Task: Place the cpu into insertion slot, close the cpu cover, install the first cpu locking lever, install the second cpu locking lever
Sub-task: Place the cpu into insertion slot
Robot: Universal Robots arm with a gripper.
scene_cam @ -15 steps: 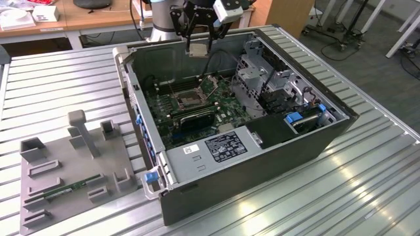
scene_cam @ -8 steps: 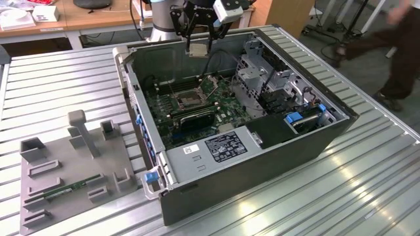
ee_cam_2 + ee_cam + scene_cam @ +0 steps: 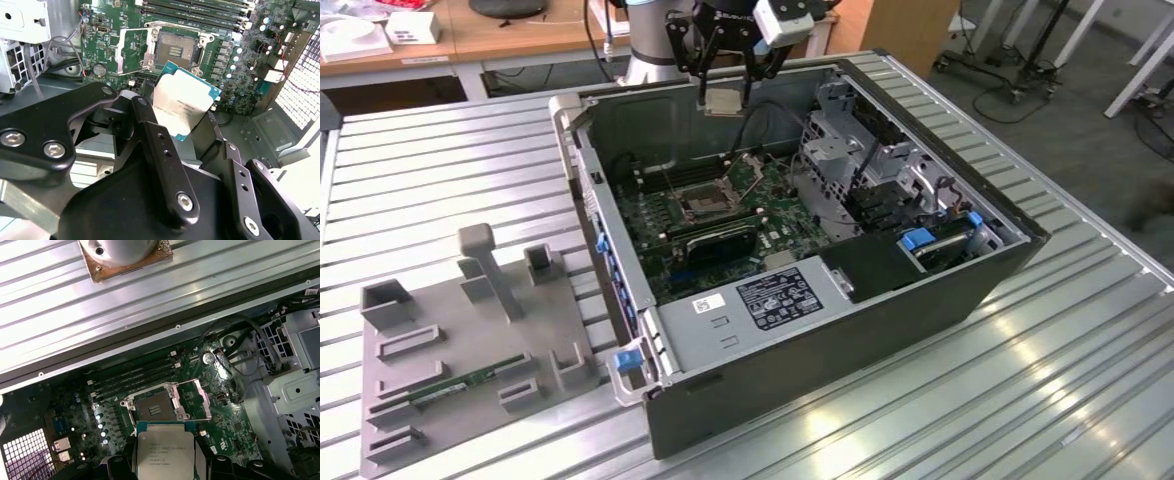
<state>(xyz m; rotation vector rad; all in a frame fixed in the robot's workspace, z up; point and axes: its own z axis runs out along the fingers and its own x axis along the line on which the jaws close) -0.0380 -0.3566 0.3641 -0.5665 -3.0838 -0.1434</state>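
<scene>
silvery cpu [image 3: 184, 102] aloft above bare insertion slot [image 3: 175, 50], cpu cover [image 3: 121, 46] open beside it

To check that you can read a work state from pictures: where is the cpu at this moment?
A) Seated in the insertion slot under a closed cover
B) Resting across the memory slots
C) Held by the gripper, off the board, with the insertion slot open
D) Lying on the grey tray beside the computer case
C: in the second wrist view the gripper is shut on the cpu, clear of the board, while the insertion slot lies bare with the cpu cover swung open beside it.
</scene>
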